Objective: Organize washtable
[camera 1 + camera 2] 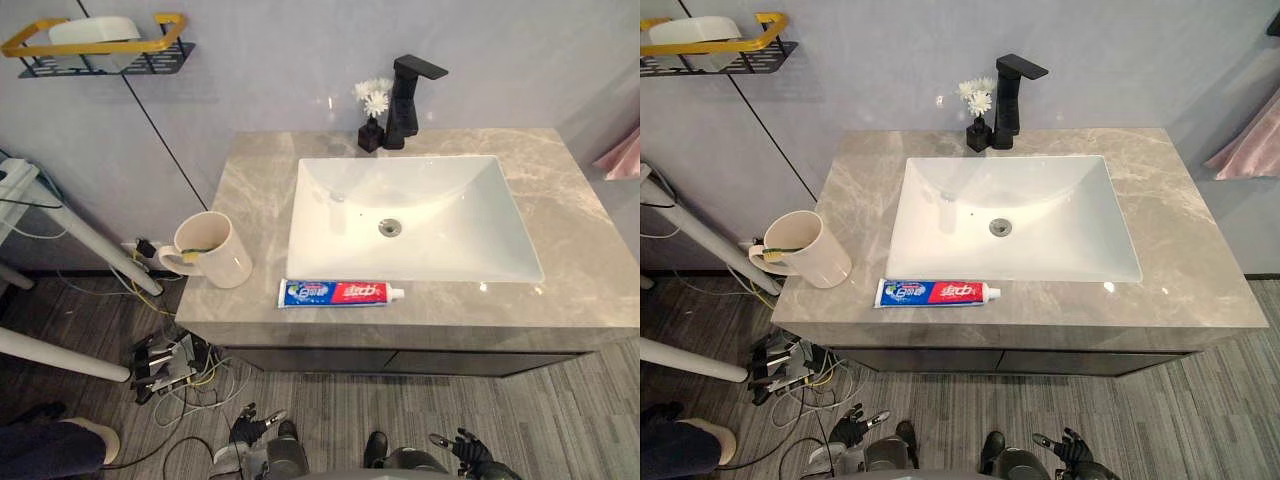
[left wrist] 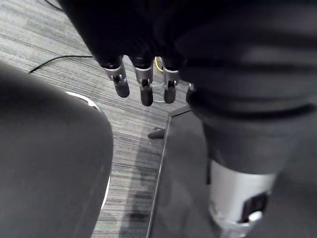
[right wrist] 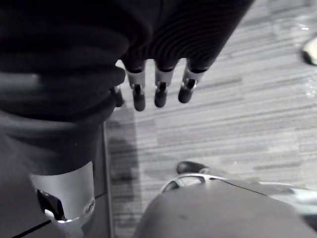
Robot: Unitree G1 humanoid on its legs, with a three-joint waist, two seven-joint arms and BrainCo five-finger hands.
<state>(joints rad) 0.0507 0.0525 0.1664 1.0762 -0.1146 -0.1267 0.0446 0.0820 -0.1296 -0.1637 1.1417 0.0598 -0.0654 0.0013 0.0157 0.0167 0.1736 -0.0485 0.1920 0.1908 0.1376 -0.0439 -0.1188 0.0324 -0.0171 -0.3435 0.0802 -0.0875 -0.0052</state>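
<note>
Grey veined marble forms the table point(image 1: 580, 240), with a white rectangular sink point(image 1: 470, 250) set into its centre.

1. Far left, on the wall above table level: a black wire shelf point(image 1: 100, 55) with a gold rail, carrying a white dish point(image 1: 95, 30).
2. Front left corner of the table: a cream mug point(image 1: 220, 258) stands upright. A toothbrush point(image 1: 780, 250) rests inside it, one end projecting over the rim on the handle side.
3. Left hand point(image 1: 248, 428): low over the floor point(image 1: 330, 410), in front of the table and well apart from it. Its fingers point(image 2: 145, 89) are extended and relaxed, holding nothing.
4. Front edge of the table, between the sink and the table's edge: a toothpaste tube point(image 1: 335, 293) lies flat, cap to the right, near the mug but apart from it.
5. Behind the sink, at the wall: a small black vase point(image 1: 370, 135) with white flowers, just beside a black faucet point(image 1: 408, 100) on its right.
6. Right hand point(image 1: 465, 447): low over the floor, right of centre. Its fingers point(image 3: 159, 94) are extended and relaxed, holding nothing.
7. Far right: a pink towel point(image 1: 622, 158) hangs at the wall beyond the table's edge.
</note>
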